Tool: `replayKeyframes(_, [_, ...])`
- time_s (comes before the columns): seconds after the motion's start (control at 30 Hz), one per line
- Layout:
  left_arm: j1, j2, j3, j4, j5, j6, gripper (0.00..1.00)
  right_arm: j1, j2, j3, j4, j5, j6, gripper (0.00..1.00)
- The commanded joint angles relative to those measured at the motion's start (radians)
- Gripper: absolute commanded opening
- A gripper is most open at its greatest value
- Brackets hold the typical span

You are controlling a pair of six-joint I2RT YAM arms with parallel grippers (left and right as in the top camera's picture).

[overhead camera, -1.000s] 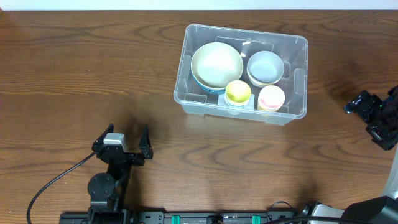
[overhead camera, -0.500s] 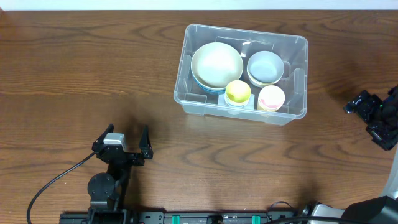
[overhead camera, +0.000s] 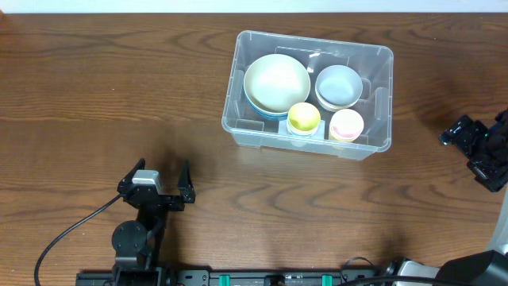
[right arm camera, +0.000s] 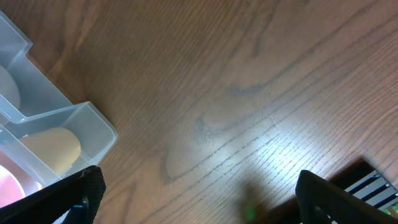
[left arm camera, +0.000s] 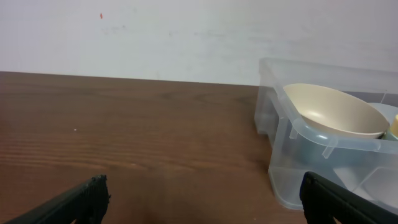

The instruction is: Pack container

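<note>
The clear plastic container (overhead camera: pixel 380 135) stands at the upper middle of the table. Inside it are a large cream bowl (overhead camera: pixel 276 81), a pale blue-white bowl (overhead camera: pixel 339 86), a small yellow bowl (overhead camera: pixel 304 117) and a small pink bowl (overhead camera: pixel 346 124). My left gripper (overhead camera: pixel 157 179) is open and empty near the front left, well away from the container (left arm camera: pixel 292 162). My right gripper (overhead camera: pixel 464 135) is open and empty at the right edge, to the right of the container (right arm camera: pixel 68 127).
The wooden table (overhead camera: pixel 103 95) surrounds the container. A black cable (overhead camera: pixel 63 234) runs from the left gripper to the front edge. A white wall (left arm camera: pixel 155 37) lies behind the table.
</note>
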Motion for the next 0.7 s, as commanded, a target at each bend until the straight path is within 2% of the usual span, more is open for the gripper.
replayKeyframes(0.0, [0.005, -0.006, -0.013, -0.039, 0.018, 0.016, 0.98, -0.005, -0.002, 0.000, 0.002, 0.000, -0.013, 0.99])
replayKeyframes(0.33, [0.005, -0.006, -0.013, -0.039, 0.018, 0.016, 0.98, -0.001, -0.045, 0.000, 0.002, 0.000, -0.013, 0.99])
replayKeyframes(0.53, [0.005, -0.006, -0.013, -0.039, 0.018, 0.016, 0.98, 0.058, -0.227, 0.000, 0.002, 0.000, -0.013, 0.99])
replayKeyframes(0.67, [0.005, -0.006, -0.013, -0.039, 0.018, 0.016, 0.98, 0.164, -0.401, 0.000, 0.002, 0.000, -0.013, 0.99])
